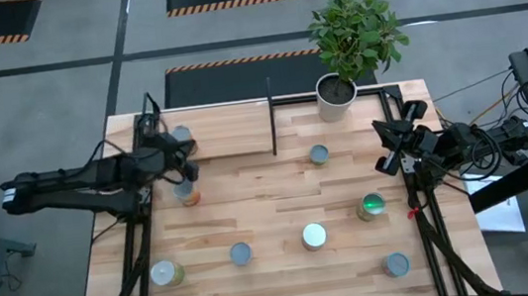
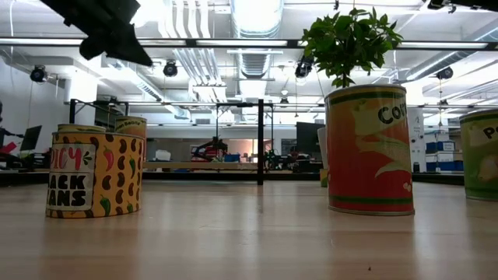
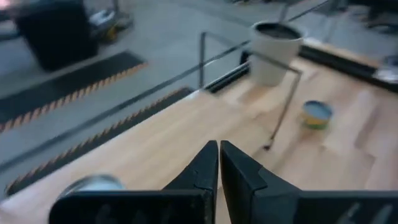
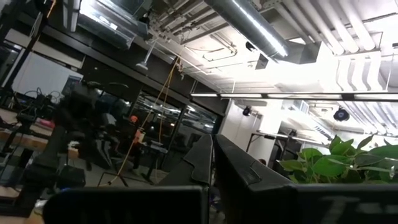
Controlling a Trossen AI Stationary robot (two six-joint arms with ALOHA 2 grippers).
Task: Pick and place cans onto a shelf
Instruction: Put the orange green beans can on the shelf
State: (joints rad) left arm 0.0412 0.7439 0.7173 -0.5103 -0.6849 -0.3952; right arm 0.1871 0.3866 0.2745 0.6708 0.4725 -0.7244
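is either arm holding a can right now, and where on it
Nothing is held. The left gripper is shut with nothing between its fingers, above the shelf. The right gripper is shut and empty too.

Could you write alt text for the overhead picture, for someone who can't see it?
Seen from above, eight cans lie scattered on a wooden table; the left gripper hovers by one can near the shelf, and the right gripper waits at the right edge.
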